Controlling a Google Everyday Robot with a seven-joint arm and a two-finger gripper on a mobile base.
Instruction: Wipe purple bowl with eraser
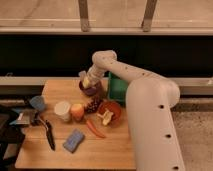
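White pincer (pixel 86 80) over purple bowl (pixel 91 89), apparently dull.

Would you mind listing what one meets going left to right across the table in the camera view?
Blue cup → black tool → white cup → apple → gripper at the purple bowl → orange-red bowl → green box.

Gripper (pixel 86 80) at purple bowl (pixel 91 90), green bin (pixel 117 88) adj.

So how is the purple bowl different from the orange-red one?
The purple bowl is dull and dark; the orange-red bowl is bright. The purple bowl sits at the table's back edge with the end effector over it; the orange-red bowl sits nearer, untouched, holding something pale. Both are round and similar in size.
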